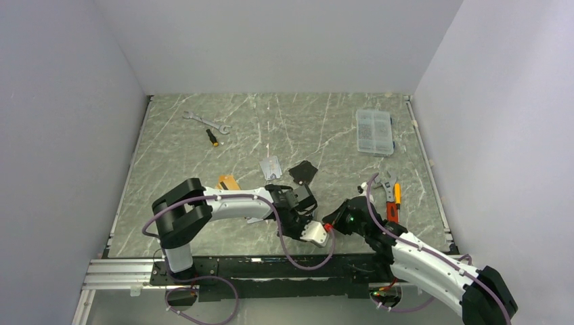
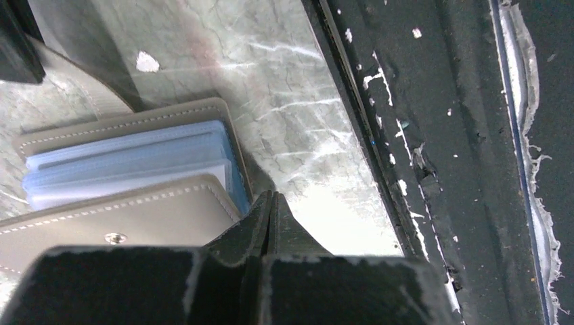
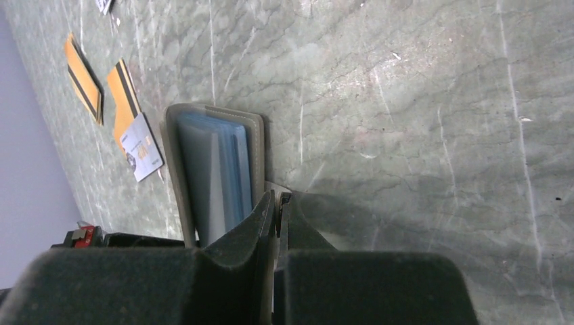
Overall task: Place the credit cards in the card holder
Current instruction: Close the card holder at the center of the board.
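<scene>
Card holder (image 3: pixel 211 169) open, left gripper (image 2: pixel 271 206) pinching one cover – right gripper (image 3: pixel 277 206) the strap

The taupe card holder (image 3: pixel 213 169) shows blue sleeves, the credit cards (image 3: pixel 122 95) orange with black stripes, one perhaps silver-grey.

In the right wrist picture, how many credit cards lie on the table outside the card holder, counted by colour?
Gold-orange cards: 2
Silver-grey cards: 2, one of them cut off by the top edge
Total: 4
</scene>
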{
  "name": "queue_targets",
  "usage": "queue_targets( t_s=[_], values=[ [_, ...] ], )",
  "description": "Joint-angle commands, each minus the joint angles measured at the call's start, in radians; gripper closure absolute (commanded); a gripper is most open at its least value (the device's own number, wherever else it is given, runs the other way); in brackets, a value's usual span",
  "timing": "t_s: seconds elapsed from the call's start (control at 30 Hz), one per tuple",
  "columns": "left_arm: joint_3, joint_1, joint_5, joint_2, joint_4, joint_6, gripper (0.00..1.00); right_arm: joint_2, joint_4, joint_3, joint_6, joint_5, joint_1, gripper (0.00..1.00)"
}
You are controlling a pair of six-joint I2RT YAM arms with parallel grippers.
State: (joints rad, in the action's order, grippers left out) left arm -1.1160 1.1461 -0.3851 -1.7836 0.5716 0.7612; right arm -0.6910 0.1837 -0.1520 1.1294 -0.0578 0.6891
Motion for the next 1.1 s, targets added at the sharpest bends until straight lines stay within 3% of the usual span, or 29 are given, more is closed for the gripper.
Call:
queue_targets(
  t_s=[0.0,0.33,0.47,0.6,0.77,0.9,1.07],
  values=[
    [-0.006,0.023,0.038,0.054,-0.029,-0.016,0.98,-0.007,0.017,-0.054,-0.019,0.019,0.004,1.0],
    [-0.127,0.019,-0.21,0.098,0.38,0.208,0.98,-0.027,0.077,-0.083,-0.028,-0.008,0.004,1.0],
    [-0.146,-0.01,-0.201,0.135,0.438,0.23,0.95,-0.042,0.082,-0.089,-0.026,-0.014,0.002,1.0],
    [-0.136,-0.105,-0.133,0.173,0.381,0.187,0.95,-0.028,0.092,-0.085,-0.02,-0.02,0.003,1.0],
    [-0.039,-0.208,-0.086,0.227,0.144,0.117,0.95,-0.01,0.087,-0.066,-0.004,-0.017,0.002,1.0],
    [0.008,-0.198,-0.154,0.217,0.058,0.113,0.95,-0.015,0.073,-0.066,0.001,-0.015,0.004,1.0],
    [0.031,-0.105,-0.173,0.175,0.007,0.129,0.95,-0.03,0.068,-0.077,-0.001,-0.011,0.003,1.0]
  ],
)
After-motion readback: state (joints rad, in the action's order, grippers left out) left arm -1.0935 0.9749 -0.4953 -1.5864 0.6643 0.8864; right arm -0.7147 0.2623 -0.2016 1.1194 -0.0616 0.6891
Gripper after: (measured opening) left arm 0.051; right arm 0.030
